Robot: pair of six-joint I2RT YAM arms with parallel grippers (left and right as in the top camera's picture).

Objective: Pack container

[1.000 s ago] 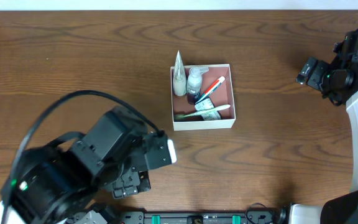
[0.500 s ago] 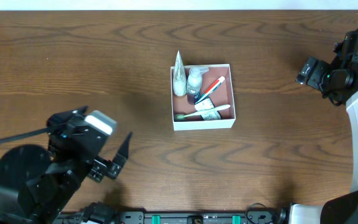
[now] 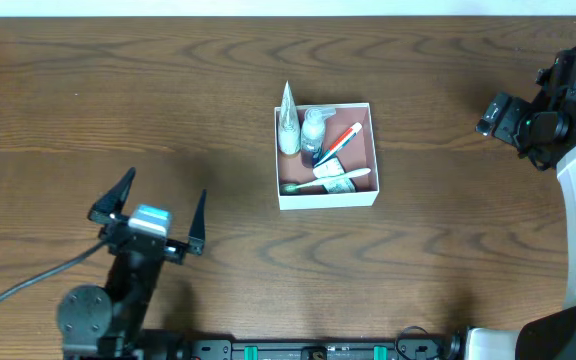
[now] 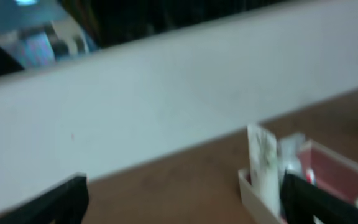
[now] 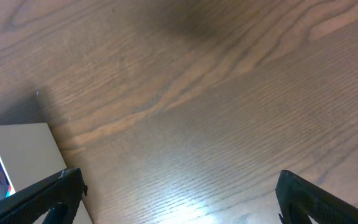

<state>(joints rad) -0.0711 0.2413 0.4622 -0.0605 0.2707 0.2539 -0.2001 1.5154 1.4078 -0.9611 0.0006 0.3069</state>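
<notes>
My left tool (image 3: 166, 185) stands wide and holds nothing, above the counter (image 3: 448, 260) close to its near edge and toward the near-left corner, its tips aimed at the far edge. My right tool (image 5: 179, 180) is spread just as wide and is also empty, over bare wood by the right edge, up toward the far-right corner. The container (image 3: 328, 198) sits around the middle of the counter, a little nearer the far edge, well apart from both tools. Inside it a pale pouch (image 3: 287, 120) stands upright in the far-left corner and pokes up past the wall. A small clear bottle (image 3: 313, 125) is just beside the pouch, a red-and-white tube (image 3: 343, 137) lies slantwise, and a toothbrush (image 3: 323, 183) lies along the near wall with its green head at the left. I see nothing loose on the counter, so I judge the packing is all but done and both arms are clear of the work. If anything remains, it is tidying: the pouch rides high and may want pressing down. That would call for bringing my left tool across to the container's far-left corner and coming down gently so the thin wall does not shift. No lid is in view.
</notes>
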